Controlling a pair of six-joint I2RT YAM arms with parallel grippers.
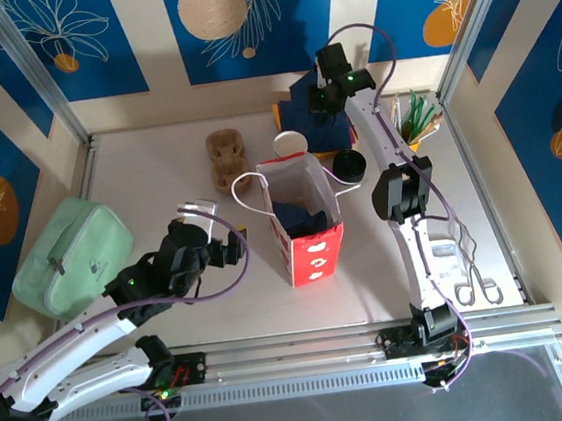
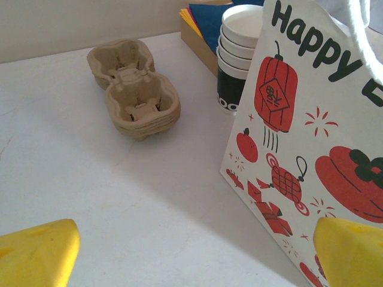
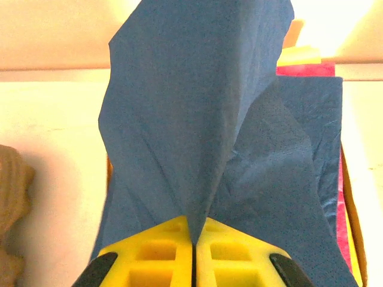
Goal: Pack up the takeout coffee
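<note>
The right pincer [image 3: 193,238] is closed tight, and a blue napkin [image 3: 197,119] is pinched between its yellow fingers [image 3: 155,251]. The napkin hangs fanned out from the fingertips. Under it lies a pile of napkins [image 3: 332,70], with red and yellow sheets seen at its right edge. From above, this pincer is seen at the far side of the surface [image 1: 156,173], over the napkin pile.

The left pincer [image 2: 194,230] is spread wide and nothing is held in it. It is placed well above the near left part of the surface, pointed towards a paper bag [image 2: 299,119]. The bag is white with red printing, stands upright near the middle, and is open at the top; something dark blue is seen inside.

The coffee cup [image 1: 350,166] is seen from above as a round black lid, standing on the surface just right of the bag; its sides can hardly be made out. A stack of lidless cups [image 2: 239,36] is placed just beyond the bag, and a stack of cardboard cup carriers [image 2: 134,89] lies to the far left of it. A pale green pouch [image 1: 69,253] rests at the left edge, and scissors [image 1: 474,276] lie at the near right.
</note>
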